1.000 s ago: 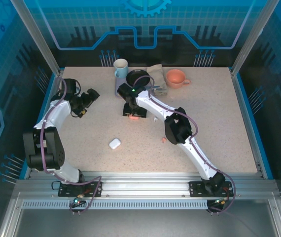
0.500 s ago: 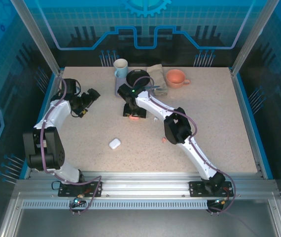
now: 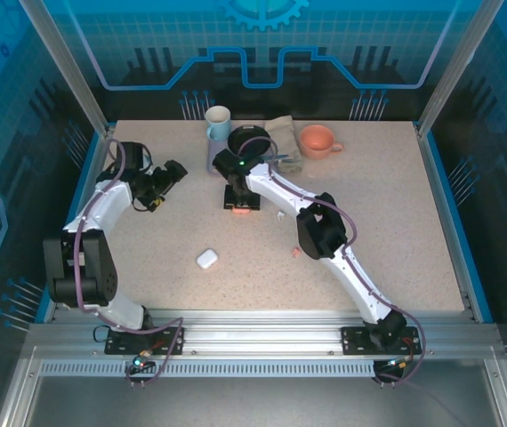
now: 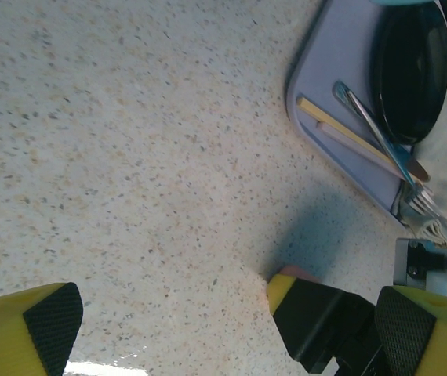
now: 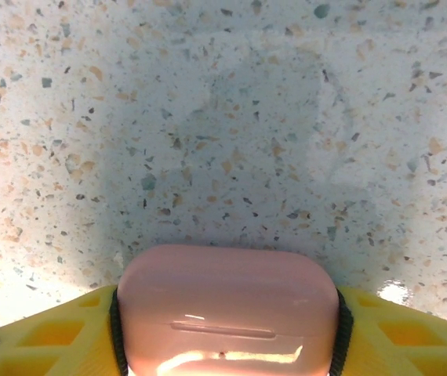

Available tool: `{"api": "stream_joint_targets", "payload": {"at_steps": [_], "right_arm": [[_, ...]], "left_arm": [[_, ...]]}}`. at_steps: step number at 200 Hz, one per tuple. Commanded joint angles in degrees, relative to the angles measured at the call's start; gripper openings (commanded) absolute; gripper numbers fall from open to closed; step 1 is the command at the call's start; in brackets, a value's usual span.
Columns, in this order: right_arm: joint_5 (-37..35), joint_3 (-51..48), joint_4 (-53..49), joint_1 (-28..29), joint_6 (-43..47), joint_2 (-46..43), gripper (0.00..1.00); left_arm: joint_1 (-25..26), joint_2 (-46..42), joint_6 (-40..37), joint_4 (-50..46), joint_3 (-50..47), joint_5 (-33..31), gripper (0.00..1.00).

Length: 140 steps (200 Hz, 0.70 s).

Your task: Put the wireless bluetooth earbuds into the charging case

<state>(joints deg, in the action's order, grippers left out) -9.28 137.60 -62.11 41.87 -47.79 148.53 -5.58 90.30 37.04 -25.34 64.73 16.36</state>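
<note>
Pink charging case (image 5: 227, 290), smooth glossy rounded pebble, lid closed, long axis spanning finger to finger, around the middle of the speckled desk (image 3: 396, 222), right gripper (image 5: 227, 317) clamped on its ends, pink earbud (image 3: 296, 253) and white earbud (image 3: 279, 214) loose near the middle, too small to tell direction, left gripper (image 4: 223, 329) wide apart.

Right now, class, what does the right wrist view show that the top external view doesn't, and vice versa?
Right wrist: the pink case has a lid seam, shut, with yellow fingers against both sides. Top external: a white case, an orange mug, the left gripper open. Both: speckled table, right gripper at the pink case.
</note>
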Motion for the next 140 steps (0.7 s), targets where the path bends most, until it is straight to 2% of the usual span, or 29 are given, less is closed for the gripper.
{"api": "stream_joint_targets", "payload": {"at_steps": [1, 27, 60, 103, 140], "right_arm": [[1.5, -3.7, 3.5, -1.0, 1.3, -5.5, 0.53], [2.1, -9.3, 6.8, -1.8, 0.1, -11.1, 0.52], [3.9, -16.6, 10.5, -3.3, -3.5, -18.8, 0.51], [9.4, -26.6, 17.5, -6.3, -12.4, -27.8, 0.51], [13.2, -31.7, 22.1, -7.6, -18.5, -32.8, 0.51]], "left_arm": [[0.9, -3.7, -1.1, 2.3, -3.8, 3.9, 0.99], [1.7, -9.0, 1.3, 8.0, -11.0, 6.4, 0.99], [5.0, -17.7, 5.8, 18.1, -21.6, 6.4, 0.99], [15.7, -24.3, 9.1, 36.2, -32.8, 0.5, 0.99], [24.0, -20.3, 9.8, 48.5, -34.6, -5.2, 0.99]]}}
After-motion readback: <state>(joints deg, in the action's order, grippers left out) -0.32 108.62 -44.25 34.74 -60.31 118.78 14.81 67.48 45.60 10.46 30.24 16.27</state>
